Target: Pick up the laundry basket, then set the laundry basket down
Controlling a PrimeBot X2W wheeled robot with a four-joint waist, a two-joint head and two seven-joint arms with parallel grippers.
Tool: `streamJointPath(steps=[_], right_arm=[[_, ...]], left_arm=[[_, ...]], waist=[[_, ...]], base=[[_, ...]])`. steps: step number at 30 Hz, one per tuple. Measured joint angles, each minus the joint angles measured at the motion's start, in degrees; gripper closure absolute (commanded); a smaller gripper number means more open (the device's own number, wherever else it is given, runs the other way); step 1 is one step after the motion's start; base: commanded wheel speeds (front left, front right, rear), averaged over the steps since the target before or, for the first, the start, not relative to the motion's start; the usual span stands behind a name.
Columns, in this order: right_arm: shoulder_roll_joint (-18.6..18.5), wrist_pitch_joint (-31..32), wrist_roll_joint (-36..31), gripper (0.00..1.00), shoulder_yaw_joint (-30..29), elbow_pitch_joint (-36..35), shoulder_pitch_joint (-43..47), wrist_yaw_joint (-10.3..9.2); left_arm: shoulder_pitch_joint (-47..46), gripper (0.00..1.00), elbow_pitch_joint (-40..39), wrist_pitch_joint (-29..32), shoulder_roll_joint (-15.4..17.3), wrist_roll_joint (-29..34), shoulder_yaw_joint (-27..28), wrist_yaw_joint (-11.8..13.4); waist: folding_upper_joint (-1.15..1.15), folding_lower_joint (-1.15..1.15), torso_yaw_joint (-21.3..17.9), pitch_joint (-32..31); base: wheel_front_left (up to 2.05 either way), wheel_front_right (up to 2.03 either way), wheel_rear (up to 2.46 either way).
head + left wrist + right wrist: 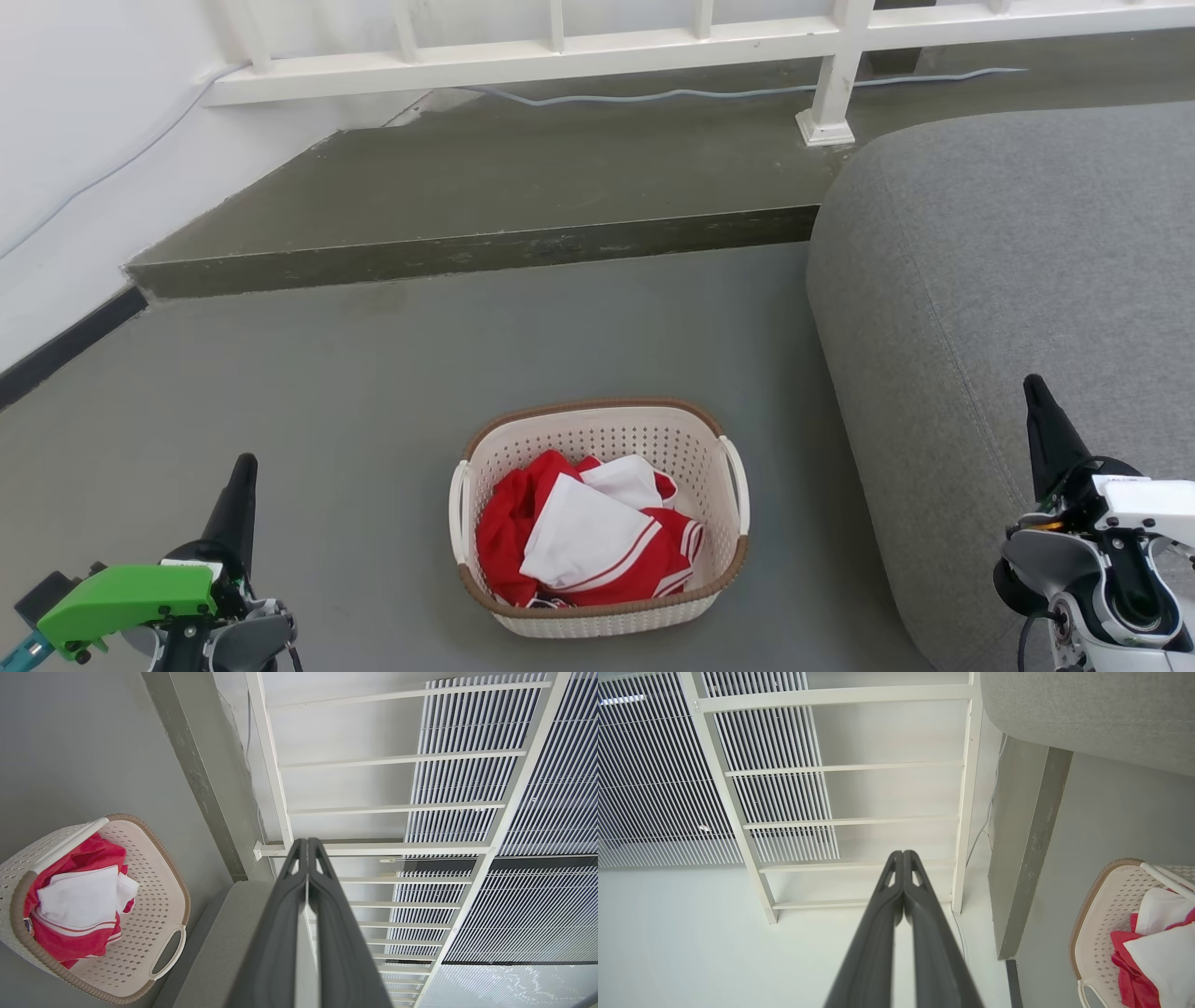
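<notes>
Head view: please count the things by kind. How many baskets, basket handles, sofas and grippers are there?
Laundry basket: 1
Basket handles: 2
Sofa: 1
Grippers, jaws shut: 2, the left gripper and the right gripper
Total: 6

laundry basket (607,439): on floor (327,392), clothes (579,541) inside | sofa (1008,280): just right of it | step (523,187): along floor's far edge | railing (560,58): on step, farther back

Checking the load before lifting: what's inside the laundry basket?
Crumpled red and white clothes lie in the laundry basket; they cover its bottom, so anything underneath is hidden.
</notes>
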Motion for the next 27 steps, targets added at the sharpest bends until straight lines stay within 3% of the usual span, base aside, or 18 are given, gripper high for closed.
streamJointPath(steps=[27], right_arm=[[0.04,0.0,0.0,1.0,-0.08,-0.01,-0.01,0.0]], left_arm=[[0.0,1.0,-0.01,0.25,0.0,0.0,0.04,0.0]], waist=[[0.0,0.0,0.0,0.0]], base=[[0.0,0.0,0.0]])
